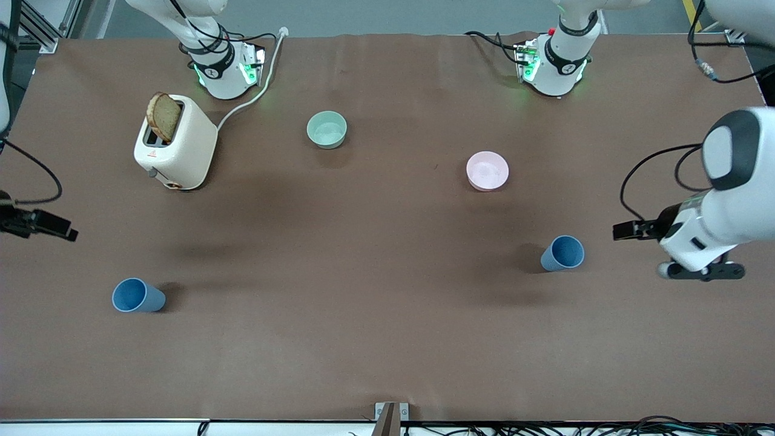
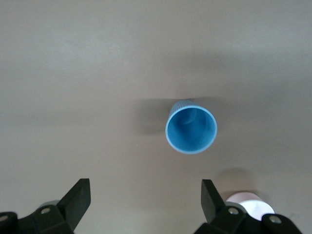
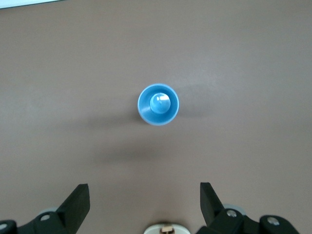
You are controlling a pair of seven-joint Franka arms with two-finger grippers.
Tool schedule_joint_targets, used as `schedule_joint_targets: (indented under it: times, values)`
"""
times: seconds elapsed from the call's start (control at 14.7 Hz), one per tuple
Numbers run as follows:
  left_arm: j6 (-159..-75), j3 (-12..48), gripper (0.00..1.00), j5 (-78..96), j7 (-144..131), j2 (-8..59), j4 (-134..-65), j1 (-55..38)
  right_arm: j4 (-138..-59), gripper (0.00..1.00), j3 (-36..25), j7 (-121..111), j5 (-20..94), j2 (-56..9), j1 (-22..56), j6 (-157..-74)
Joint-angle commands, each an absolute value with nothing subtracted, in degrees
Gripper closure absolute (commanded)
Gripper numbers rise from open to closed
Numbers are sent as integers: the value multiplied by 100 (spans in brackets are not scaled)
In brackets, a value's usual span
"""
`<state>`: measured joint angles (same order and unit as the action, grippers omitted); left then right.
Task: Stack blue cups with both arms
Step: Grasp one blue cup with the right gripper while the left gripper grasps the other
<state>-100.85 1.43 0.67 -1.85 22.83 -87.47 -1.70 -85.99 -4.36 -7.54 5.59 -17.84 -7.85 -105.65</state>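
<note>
Bowls sit mid-table w/ nothing in them: green bowl [image 1: 327, 129] toward the base edge, pink bowl [image 1: 487, 171] nearer the camera and toward the left arm's end. Toaster [image 1: 175, 142] stands near the right arm's base, a slice of bread [image 1: 164, 116] sticking up out of one slot, its cord [image 1: 254, 91] running to the base edge. Nothing stands between either cup and its arm.

Cup 1 [image 1: 562, 253] stands upright, mouth up, toward the left arm's end, nearer the camera than the pink bowl and well apart from it. It shows empty in the left wrist view [image 2: 191, 126]. Cup 2 [image 1: 137, 295] stands upright toward the right arm's end, near the camera-side corner, nearer the camera than the toaster. Right wrist view looks straight down into it [image 3: 158, 104]; inside is bare, just a glint on the bottom. Cups are well apart, not stacked.

Left gripper [image 2: 145, 200] hangs over the table at the left arm's end edge, beside cup 1, not touching; fingers spread wide, nothing between them. Pink bowl peeks past one finger [image 2: 249, 204]. Right gripper [image 3: 145, 202] hangs over the right arm's end edge, fingers also spread wide and holding nothing, clear of cup 2. Toaster top shows between its fingers [image 3: 166, 228].
</note>
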Motion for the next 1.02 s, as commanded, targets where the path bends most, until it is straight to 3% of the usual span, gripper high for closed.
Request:
schedule_joint_targets:
  times: [0.0, 0.34, 0.95]
  values:
    - [-10982, 184, 0, 0, -158, 2268, -9585, -219, -8543, 0, -544, -1194, 843, -2353, -914, -11159]
    - [-12207, 185, 0, 0, -158, 2539, -10204, -211, -8543, 6, -545, -1441, 1318, -3277, -984, -12233]
    - [-12419, 185, 0, 0, -237, 2935, -10160, -264, -8552, 30, -545, -1890, 1591, -3973, -1002, -12867]
